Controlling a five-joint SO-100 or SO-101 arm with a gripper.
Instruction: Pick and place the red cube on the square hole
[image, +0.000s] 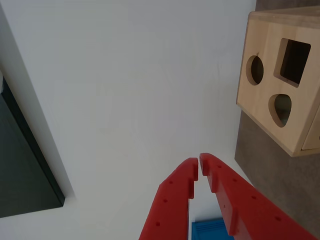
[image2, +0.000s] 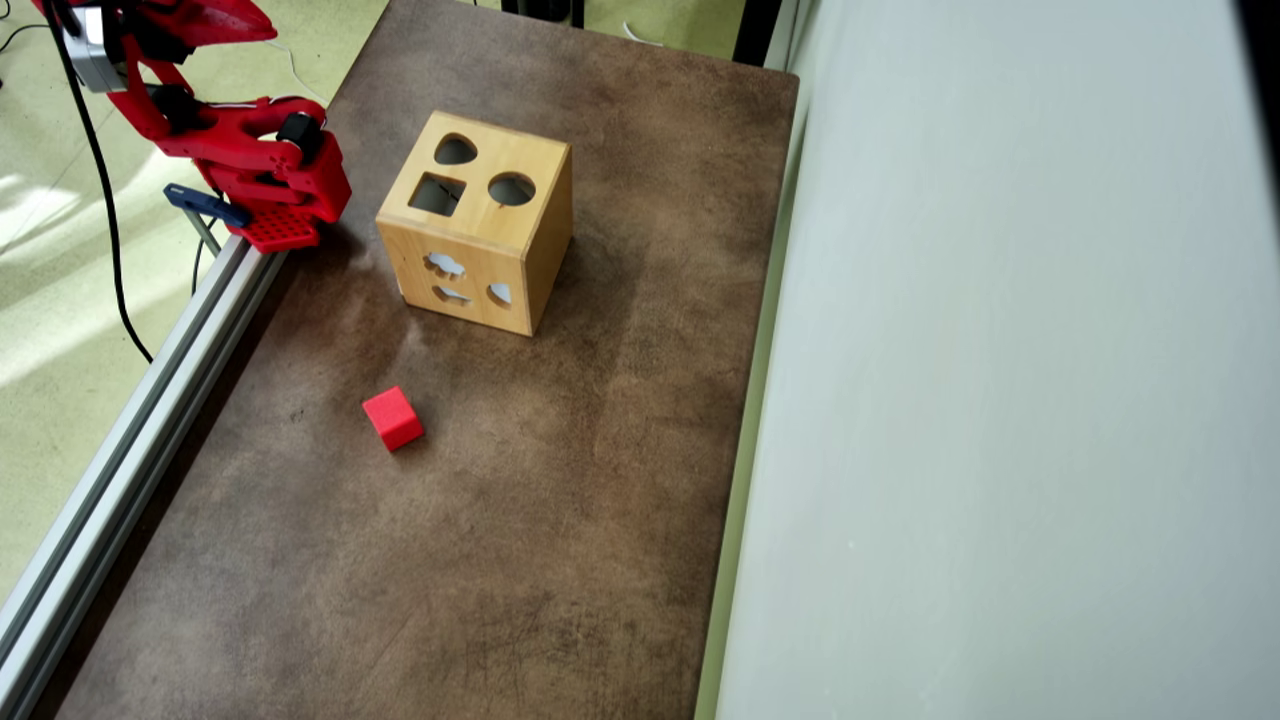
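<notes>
In the wrist view the red pincer (image: 199, 166) has its two fingers brought together, tips nearly touching with only a sliver between them, and nothing held. It points at a pale wall, with the wooden shape-sorter box (image: 265, 127) up and to its right. The square hole (image: 294, 62) shows there as the dark cut-out farthest from the pincer tips on that face, beside a round hole and a rounded heart-like one.

The red cube (image2: 393, 418) is not visible from the wrist at all. In the overhead view it sits alone on the brown worktop (image2: 560, 520), well apart from the arm (image2: 250, 160) at the upper left corner, and on the near side of the box (image2: 478, 225). The square hole (image2: 437, 194) opens on the top face there.

The cube looks small, rigid and probably light, likely printed plastic, though the view is too coarse to be sure. Its matte faces should give fair friction. It lies turned at an angle to the worktop edges, so the pincer would do best to open wide, rotate to match, and close on two opposite flat faces near mid-height, not across corners.
</notes>
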